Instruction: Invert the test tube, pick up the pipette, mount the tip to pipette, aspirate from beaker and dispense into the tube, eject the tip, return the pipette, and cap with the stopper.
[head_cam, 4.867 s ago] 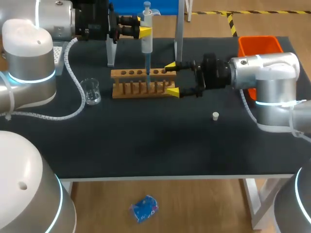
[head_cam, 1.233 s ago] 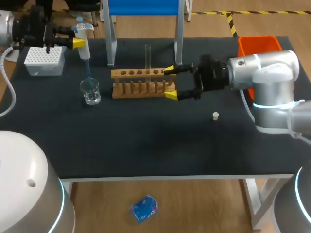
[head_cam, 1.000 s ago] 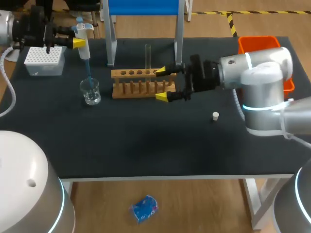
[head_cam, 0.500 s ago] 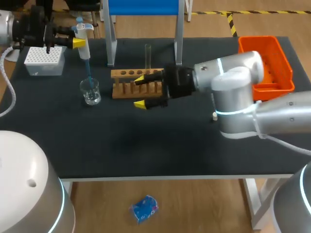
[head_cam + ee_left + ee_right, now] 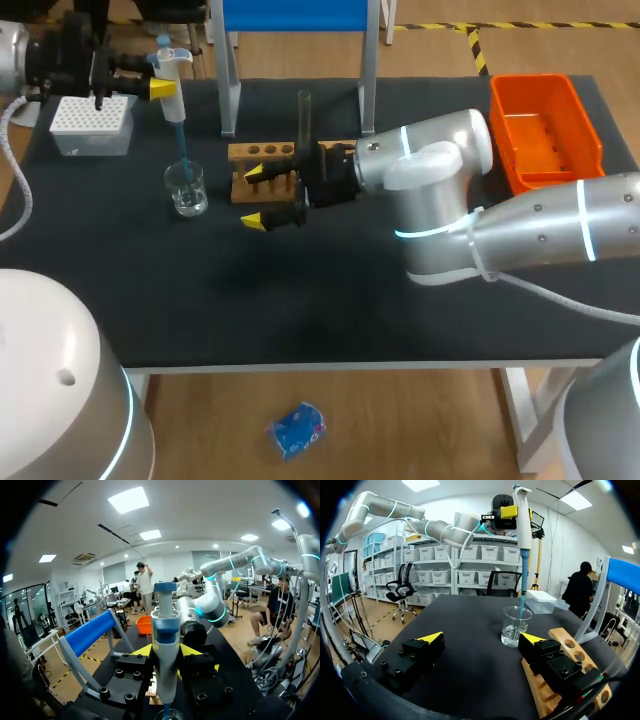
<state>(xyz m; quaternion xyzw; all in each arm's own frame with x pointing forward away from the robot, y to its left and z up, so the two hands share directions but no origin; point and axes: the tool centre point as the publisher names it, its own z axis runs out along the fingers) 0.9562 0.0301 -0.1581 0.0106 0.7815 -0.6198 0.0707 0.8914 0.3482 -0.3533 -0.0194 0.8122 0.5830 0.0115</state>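
On the left side of the black counter [image 5: 330, 290], your left gripper [image 5: 158, 88] was clamped on the white-and-blue pipette [image 5: 165, 645], its blue tip [image 5: 183, 160] dipped into the clear glass beaker [image 5: 187, 192]. Your right gripper [image 5: 255, 196] hung wide open and empty, one finger over the wooden rack [image 5: 280, 151] where the glass test tube [image 5: 303, 118] stood upright. To aspirate well, you needed the tip submerged, the pipette vertical, the draw slow.
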